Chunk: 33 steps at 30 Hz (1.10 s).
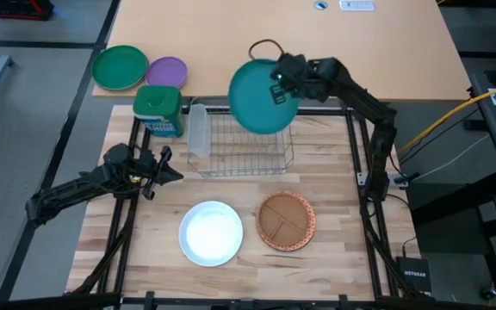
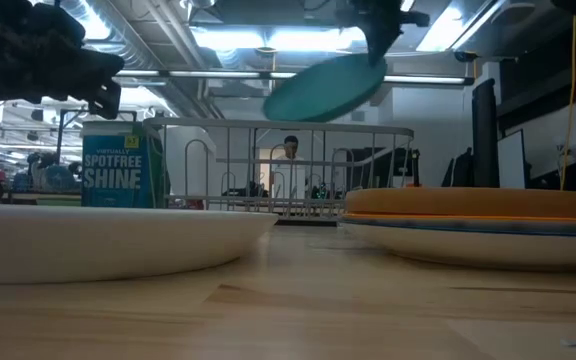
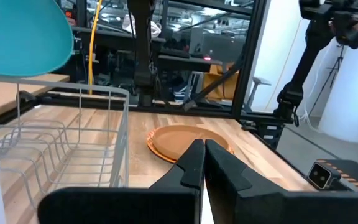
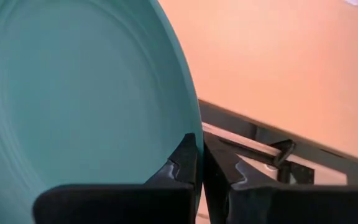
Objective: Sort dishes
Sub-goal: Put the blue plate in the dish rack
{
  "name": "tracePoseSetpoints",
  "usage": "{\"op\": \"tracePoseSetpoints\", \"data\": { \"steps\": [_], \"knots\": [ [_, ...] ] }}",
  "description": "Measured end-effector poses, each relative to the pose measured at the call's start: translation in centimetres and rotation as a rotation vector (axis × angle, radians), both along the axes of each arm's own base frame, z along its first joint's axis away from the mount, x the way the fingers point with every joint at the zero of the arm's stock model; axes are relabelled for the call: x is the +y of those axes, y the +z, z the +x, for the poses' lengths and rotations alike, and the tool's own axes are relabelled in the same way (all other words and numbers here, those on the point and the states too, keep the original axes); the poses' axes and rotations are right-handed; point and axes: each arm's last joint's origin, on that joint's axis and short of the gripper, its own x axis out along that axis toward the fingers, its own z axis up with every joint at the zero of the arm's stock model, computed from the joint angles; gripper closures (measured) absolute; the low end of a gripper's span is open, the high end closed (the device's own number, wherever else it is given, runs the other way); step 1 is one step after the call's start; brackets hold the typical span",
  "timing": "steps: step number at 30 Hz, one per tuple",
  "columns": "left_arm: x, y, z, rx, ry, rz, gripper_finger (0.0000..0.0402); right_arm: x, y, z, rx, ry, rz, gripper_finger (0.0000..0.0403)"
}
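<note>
Teal plate [image 1: 263, 96]: rigid, slick, light; pinched at the rim by right hand [image 1: 280, 79], above wire rack [image 1: 244, 146]; left hand [image 1: 167, 169] shut, empty.

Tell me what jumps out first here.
The teal plate, held tilted in the air above the wire dish rack at the table's far side, its rim pinched by the right gripper. Nearer the front edge, a white plate and a brown divided plate lie side by side. The left gripper waits shut beside the rack.
</note>
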Motion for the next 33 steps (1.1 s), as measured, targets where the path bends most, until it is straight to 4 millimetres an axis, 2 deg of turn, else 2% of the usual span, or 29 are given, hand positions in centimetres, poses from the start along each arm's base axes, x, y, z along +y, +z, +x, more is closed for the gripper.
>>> {"op": "tracePoseSetpoints", "data": {
  "steps": [4,8,15,20,26,33],
  "knots": [
    [0.0,-0.1,0.0,0.007,0.000,-0.004,0.0398,-1.1,0.3,-1.0,0.019,-0.007,-0.004,0.0394],
    [0.0,-0.2,0.0,0.024,0.001,-0.013,0.0398,-1.2,0.6,-2.3,0.053,-0.017,-0.027,0.0394],
    [0.0,-0.3,0.0,0.032,0.001,-0.017,0.0398,0.5,0.5,-6.0,0.098,-0.090,-0.068,0.0395],
    [0.0,-0.4,0.0,0.039,0.002,-0.015,0.0398,1.7,-1.5,-8.1,0.105,-0.169,-0.028,0.0395],
    [0.0,-0.4,0.0,0.038,0.006,0.009,0.0398,2.1,-4.6,-8.3,0.133,-0.206,0.068,0.0395],
    [0.1,-0.4,0.0,0.022,0.039,0.061,0.0398,2.0,-5.2,-8.1,0.149,-0.203,0.086,0.0396]
  ]
}}
